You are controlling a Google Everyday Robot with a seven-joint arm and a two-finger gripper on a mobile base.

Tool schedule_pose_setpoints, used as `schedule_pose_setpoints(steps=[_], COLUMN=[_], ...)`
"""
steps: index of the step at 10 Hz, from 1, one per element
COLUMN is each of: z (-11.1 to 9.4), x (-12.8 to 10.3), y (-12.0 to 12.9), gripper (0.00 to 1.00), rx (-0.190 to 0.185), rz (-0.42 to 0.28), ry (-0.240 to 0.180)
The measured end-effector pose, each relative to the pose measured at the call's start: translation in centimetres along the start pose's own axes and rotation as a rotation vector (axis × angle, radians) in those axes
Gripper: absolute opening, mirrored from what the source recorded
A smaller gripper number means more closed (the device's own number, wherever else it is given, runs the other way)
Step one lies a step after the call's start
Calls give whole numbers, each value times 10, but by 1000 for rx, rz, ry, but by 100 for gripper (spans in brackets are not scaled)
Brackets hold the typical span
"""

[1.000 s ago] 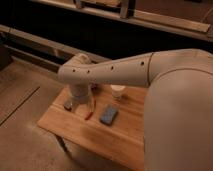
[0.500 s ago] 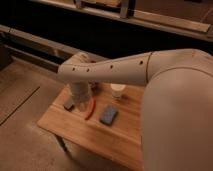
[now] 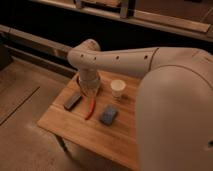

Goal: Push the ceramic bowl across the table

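Observation:
The wooden table (image 3: 75, 131) fills the middle of the camera view. My arm reaches in from the right, and its white wrist hangs over the table's far left part. The gripper (image 3: 89, 93) points down there, well above the tabletop, just left of the white cup (image 3: 117, 89). The maroon ceramic bowl barely shows; the wrist and gripper cover most of it.
A dark flat block (image 3: 72, 100) lies at the table's left edge. A thin orange-red tool (image 3: 90, 108) lies just in front of the gripper. A blue sponge (image 3: 108, 115) lies mid-table. My own white body (image 3: 175, 125) blocks the right side. Dark rails run behind the table.
The wrist and gripper have shifted slightly to the right and toward the far side of the table. The cup, sponge, block and orange tool have stayed where they were.

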State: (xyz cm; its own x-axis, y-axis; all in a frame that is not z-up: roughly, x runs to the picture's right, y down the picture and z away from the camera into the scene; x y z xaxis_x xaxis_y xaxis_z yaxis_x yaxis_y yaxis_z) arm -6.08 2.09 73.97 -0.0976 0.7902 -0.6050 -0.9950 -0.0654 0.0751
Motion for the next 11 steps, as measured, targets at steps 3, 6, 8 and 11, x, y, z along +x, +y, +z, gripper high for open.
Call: schedule_pose_setpoints(steps=[3, 6, 8, 11], z=[6, 12, 16, 19], x=[-26, -57, -79, -95], y=[-4, 1, 4, 11], gripper=[0, 0, 0, 0], rx=[2, 46, 62, 65], rz=[-25, -102, -144, -163], ry=[4, -2, -1, 8])
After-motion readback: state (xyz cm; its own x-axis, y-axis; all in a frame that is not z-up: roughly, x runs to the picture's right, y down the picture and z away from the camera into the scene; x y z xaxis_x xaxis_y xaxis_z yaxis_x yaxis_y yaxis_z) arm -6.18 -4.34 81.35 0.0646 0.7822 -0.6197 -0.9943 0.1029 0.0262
